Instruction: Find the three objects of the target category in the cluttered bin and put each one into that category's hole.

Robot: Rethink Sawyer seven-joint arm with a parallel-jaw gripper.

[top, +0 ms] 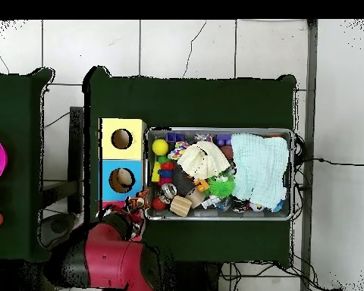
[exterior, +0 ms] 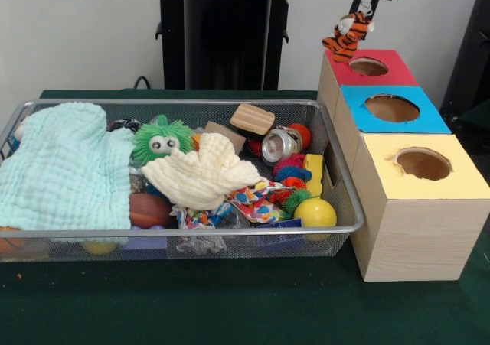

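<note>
My gripper [exterior: 367, 8] hangs at the top right of the front view, shut on an orange plush tiger [exterior: 348, 35] with black stripes. The tiger dangles just above the back left corner of the red-topped box, beside its round hole [exterior: 368, 66]. In the overhead view the red arm [top: 109, 258] covers the red box, and the tiger [top: 136, 203] shows at the arm's tip. The wire mesh bin [exterior: 191, 104] lies left of the boxes and is full of clutter; it also shows in the overhead view [top: 291, 174]. No other plush animal shows clearly.
The blue hole [exterior: 392, 108] and yellow hole [exterior: 423, 164] follow in a row toward the camera. The bin holds a mint cloth [exterior: 65, 169], a cream cloth [exterior: 203, 177], a green fuzzy ball with eyes [exterior: 162, 140], a wooden block [exterior: 252, 118], a metal can [exterior: 279, 144] and a yellow ball [exterior: 315, 213].
</note>
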